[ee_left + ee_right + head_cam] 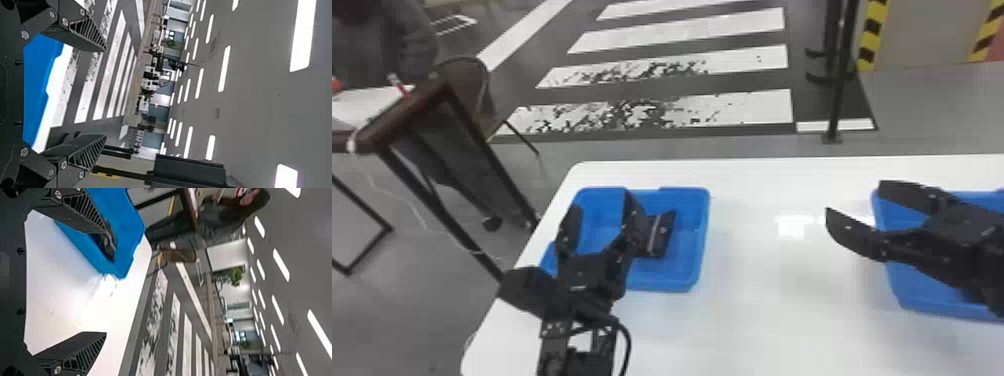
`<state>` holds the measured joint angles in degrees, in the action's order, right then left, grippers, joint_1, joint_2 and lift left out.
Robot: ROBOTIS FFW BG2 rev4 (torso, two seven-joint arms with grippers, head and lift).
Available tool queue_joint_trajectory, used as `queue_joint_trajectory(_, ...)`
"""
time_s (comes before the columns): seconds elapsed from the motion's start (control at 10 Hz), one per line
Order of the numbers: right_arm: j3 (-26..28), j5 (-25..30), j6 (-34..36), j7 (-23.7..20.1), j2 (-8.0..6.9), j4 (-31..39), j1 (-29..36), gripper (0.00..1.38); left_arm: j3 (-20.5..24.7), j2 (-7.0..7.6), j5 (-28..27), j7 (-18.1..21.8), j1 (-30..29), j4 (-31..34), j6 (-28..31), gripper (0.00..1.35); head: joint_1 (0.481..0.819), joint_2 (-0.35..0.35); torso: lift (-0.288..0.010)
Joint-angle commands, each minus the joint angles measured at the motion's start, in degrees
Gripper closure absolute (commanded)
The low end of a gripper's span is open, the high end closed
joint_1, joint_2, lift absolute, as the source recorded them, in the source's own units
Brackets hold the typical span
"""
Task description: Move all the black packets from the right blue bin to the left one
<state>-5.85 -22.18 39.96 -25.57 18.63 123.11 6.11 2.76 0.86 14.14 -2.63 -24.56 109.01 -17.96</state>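
We have our left pincer (602,200) over the left bin (682,287), its fingers spread with nothing between them. A black packet (659,240) with a pale stripe sits inside that bin, just beside one finger in the head view; we cannot tell whether they touch, nor whether a second packet lies against it. Since the left bin is the goal, we take this packet to be where it should end up, and nothing calls for us to pinch it again.

Our right pincer (854,199) is spread and empty too, level above the right bin (917,296), its tips pointing across the white surface (762,315) towards the other bin. Being open there suits another pick, but the arm covers much of the bin, so we cannot tell how many packets it holds, or how far along we are.

If any are in there, we judge the next move is to tip the right pincer down and close on one, keeping clear of the rim so the bin does not slide. Our left pincer would do well to lift away first, lest it nudge the packet or block the drop
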Motion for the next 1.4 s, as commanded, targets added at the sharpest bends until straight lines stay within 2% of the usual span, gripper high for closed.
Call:
queue_joint_trajectory(0.0,6.2,5.0,9.5,2.4,-1.32,7.7,3.2,0.09,-1.6,-0.42,2.3,0.0,-8.1,9.9,-1.9,0.11,0.695,0.241,-0.14)
queue_joint_trajectory(0.2,12.0,9.3,20.4,3.4,-1.23,8.6,2.2,0.09,-5.0,0.64,2.2,0.2,-15.5,15.9,-4.1,0.11,0.695,0.138,-0.14)
queue_joint_trajectory(0.3,15.0,11.7,25.3,3.4,-0.88,9.1,2.0,0.09,-6.1,0.64,2.2,0.6,-17.2,16.2,-3.8,0.11,0.695,0.103,-0.14)
queue_joint_trajectory(0.4,17.8,14.3,27.7,3.4,-0.97,8.4,2.0,0.09,-6.3,0.28,2.2,0.9,-17.6,16.2,-3.3,0.11,0.695,0.03,-0.14)
queue_joint_trajectory(0.5,19.2,16.4,28.2,2.8,-0.62,3.8,0.1,0.09,-6.0,0.28,2.2,1.2,-17.3,16.2,-2.6,0.11,0.695,-0.04,-0.14)
queue_joint_trajectory(0.6,19.3,16.6,29.1,0.9,0.7,-2.1,-2.9,0.09,-6.0,0.37,2.0,1.4,-17.2,16.2,-2.6,0.11,0.695,-0.095,-0.14)
queue_joint_trajectory(0.7,19.3,18.0,33.0,0.3,1.32,-3.5,-4.3,0.09,-6.4,0.55,1.6,1.4,-16.9,16.2,-2.4,0.11,0.695,-0.134,-0.14)
queue_joint_trajectory(0.9,19.3,19.2,37.9,0.8,1.14,-5.2,-5.4,0.09,-6.4,0.55,1.3,1.4,-16.8,16.2,-1.7,0.11,0.695,-0.177,-0.14)
queue_joint_trajectory(1.0,19.2,19.4,40.0,2.2,0.53,-5.5,-5.3,0.09,-6.3,0.55,1.2,1.4,-16.9,16.2,-1.6,0.11,0.695,-0.193,-0.14)
queue_joint_trajectory(1.3,15.3,17.7,33.9,3.0,0.53,-14.9,-7.9,0.09,-6.4,0.64,0.6,1.5,-16.6,15.8,-1.5,0.11,0.695,-0.201,-0.14)
